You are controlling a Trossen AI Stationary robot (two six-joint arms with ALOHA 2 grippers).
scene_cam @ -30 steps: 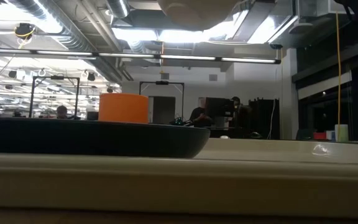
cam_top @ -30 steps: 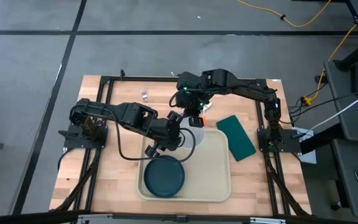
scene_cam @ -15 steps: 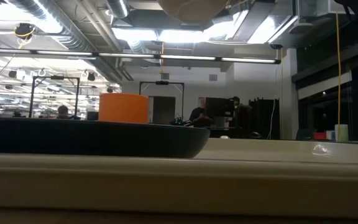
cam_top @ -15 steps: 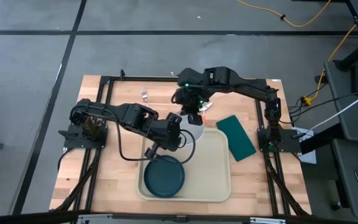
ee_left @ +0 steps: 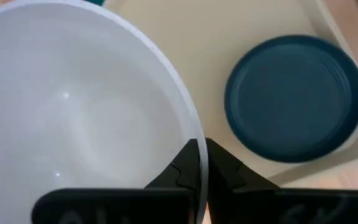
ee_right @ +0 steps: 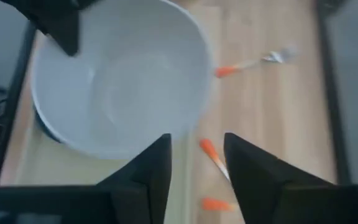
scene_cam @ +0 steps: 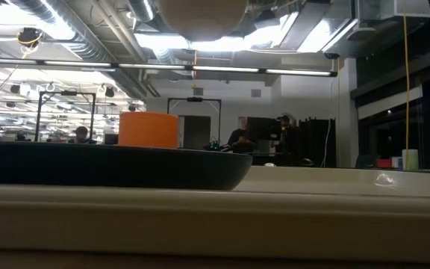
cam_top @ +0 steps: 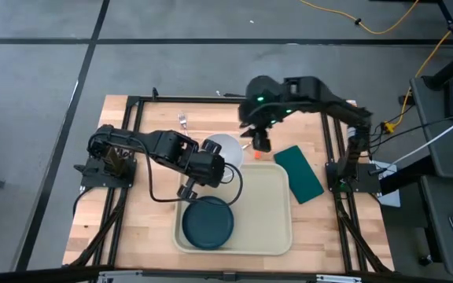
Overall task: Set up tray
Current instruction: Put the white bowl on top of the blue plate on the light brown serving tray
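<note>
A white bowl (cam_top: 223, 148) hangs in the air over the tray's far left corner, and its underside (scene_cam: 192, 10) shows high in the low view. My left gripper (cam_top: 213, 162) is shut on its rim. My right gripper (cam_top: 259, 145) stands open to the right of the bowl, apart from it, and nothing is between its fingers (ee_right: 160, 168). The beige tray (cam_top: 267, 206) lies on the table. A dark blue plate (cam_top: 208, 223) rests flat in the tray's near left part. My left gripper pinches the bowl's rim (ee_left: 194, 134) on the side toward the near left, with one finger inside the bowl and one outside. The fingers come slanting down from above. The bowl is lifted clear of the tray, mouth up.
A dark green cloth (cam_top: 298, 173) lies against the tray's right side. A fork (cam_top: 183, 119) lies at the far left of the table. Orange-handled utensils (ee_right: 211, 153) lie on the wood below my right gripper. An orange cup (scene_cam: 148, 128) stands beyond the plate.
My right gripper has let go of the bowl and has risen and drawn off toward the table's right edge, its arm swinging that way. The bowl has stayed with my left gripper and has shifted a little toward the table's left and far edges, still lifted.
</note>
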